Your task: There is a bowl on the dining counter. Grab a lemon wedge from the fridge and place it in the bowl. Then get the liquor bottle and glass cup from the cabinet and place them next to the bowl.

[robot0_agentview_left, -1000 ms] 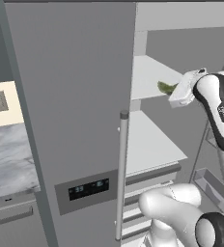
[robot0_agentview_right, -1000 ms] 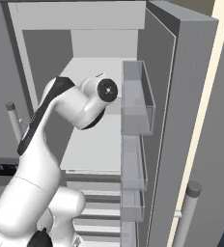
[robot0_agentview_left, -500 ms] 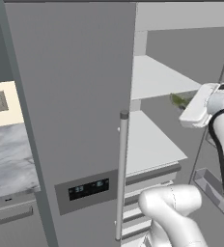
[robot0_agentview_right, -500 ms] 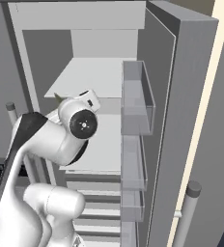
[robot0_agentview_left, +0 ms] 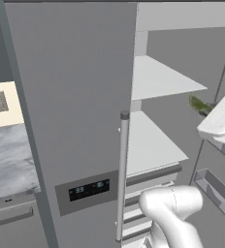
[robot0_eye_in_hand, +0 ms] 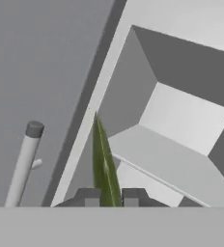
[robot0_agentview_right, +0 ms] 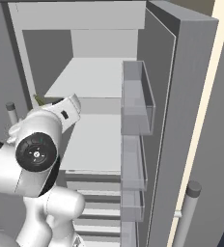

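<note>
Green and thin, the lemon wedge (robot0_eye_in_hand: pixel 103 166) stands edge-on between the two dark fingertips (robot0_eye_in_hand: pixel 89 197) of the gripper (robot0_eye_in_hand: pixel 110 198), which is pinched nearly closed on it. From the left base view the wedge (robot0_agentview_left: pixel 199 104) pokes out ahead of the white hand, held in the air in front of the open right half of the fridge (robot0_agentview_left: pixel 75 97), level with the gap between the upper shelf (robot0_agentview_left: pixel 158 80) and the lower shelf (robot0_agentview_left: pixel 146 145). Its left door is closed, with a long pale handle (robot0_agentview_left: pixel 121 174) and a dark dispenser panel (robot0_agentview_left: pixel 89 190). From the right base view only a sliver of what seems to be the wedge (robot0_agentview_right: pixel 38 100) shows above the arm; the open door's clear bins (robot0_agentview_right: pixel 136 108) stand to the right.
</note>
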Controlling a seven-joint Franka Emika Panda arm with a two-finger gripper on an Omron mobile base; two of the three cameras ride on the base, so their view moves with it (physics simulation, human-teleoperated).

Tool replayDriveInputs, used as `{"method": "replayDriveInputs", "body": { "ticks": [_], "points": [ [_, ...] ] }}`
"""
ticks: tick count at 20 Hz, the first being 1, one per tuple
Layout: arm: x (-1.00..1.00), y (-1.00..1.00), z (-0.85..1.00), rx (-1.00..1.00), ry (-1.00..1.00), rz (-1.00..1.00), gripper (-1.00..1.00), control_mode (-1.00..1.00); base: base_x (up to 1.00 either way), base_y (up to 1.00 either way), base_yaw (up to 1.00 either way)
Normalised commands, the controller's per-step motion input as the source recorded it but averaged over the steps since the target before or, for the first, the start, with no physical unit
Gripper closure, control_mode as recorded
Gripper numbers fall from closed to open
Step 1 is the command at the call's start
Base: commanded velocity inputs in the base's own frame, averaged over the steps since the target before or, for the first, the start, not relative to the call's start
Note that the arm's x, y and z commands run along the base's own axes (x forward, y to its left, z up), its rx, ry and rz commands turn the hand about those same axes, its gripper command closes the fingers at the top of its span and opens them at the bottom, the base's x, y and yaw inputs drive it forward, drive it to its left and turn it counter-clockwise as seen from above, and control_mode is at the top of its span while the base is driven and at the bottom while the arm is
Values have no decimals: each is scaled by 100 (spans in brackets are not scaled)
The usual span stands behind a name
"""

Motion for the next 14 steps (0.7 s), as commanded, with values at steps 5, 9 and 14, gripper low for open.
{"method": "replayDriveInputs", "body": {
  "ticks": [5, 9, 14],
  "points": [
    [-86, 0, 20, 0, -8, -3, 100, -100, 0, 0, 0],
    [-39, 16, -7, -9, 0, 1, 100, -100, 0, 0, 0],
    [-68, 12, -2, -7, -10, 5, 100, -100, 0, 0, 0]
  ]
}}
